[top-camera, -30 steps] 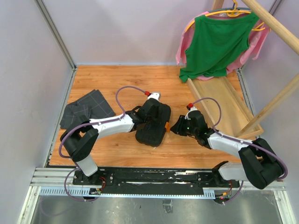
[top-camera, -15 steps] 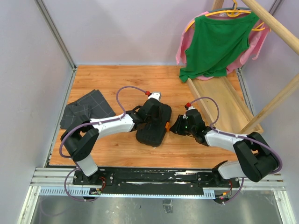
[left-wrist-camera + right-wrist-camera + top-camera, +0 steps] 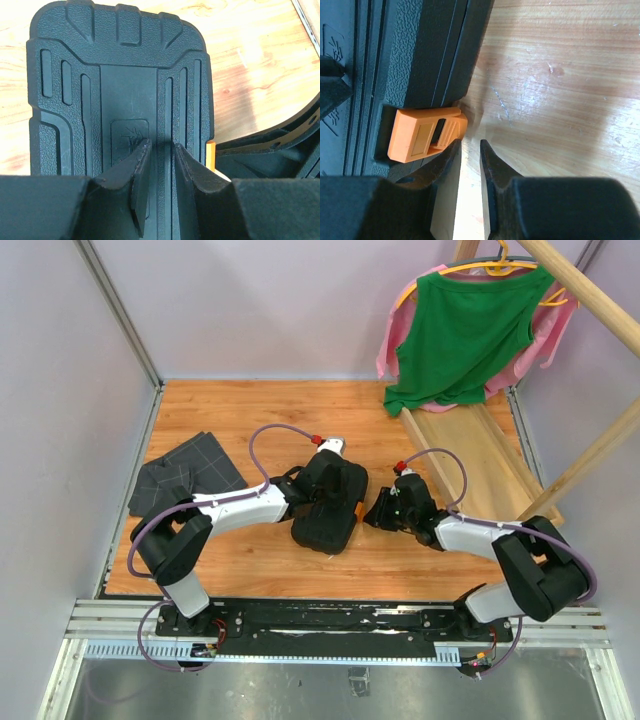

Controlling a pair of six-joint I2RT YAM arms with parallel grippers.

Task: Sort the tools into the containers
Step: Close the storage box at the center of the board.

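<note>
The black tool case point(image 3: 325, 527) lies shut and flat on the wooden surface point(image 3: 250, 430), directly under the left jaws point(image 3: 161, 147) and just to the left of the right jaws point(image 3: 469, 146). It is a rounded rectangle of pebbled black plastic. Its lid has raised ribs running lengthwise on either side of a smooth central panel, which carries a small embossed emblem, and a row of short moulded blocks at the end farthest ahead of the left jaws. A small orange latch point(image 3: 422, 135) sits in a recess on the case's side edge, the side facing the right jaws.

The left jaws stand slightly apart with nothing between them, poised over the smooth central panel with their tips at the emblem; whether they press on the lid cannot be told. The right jaws are low by the surface, also a narrow gap apart and holding nothing. The tip of their case-side finger point(image 3: 447, 155) is right against the latch's outer corner, and bare wood shows through the gap
</note>
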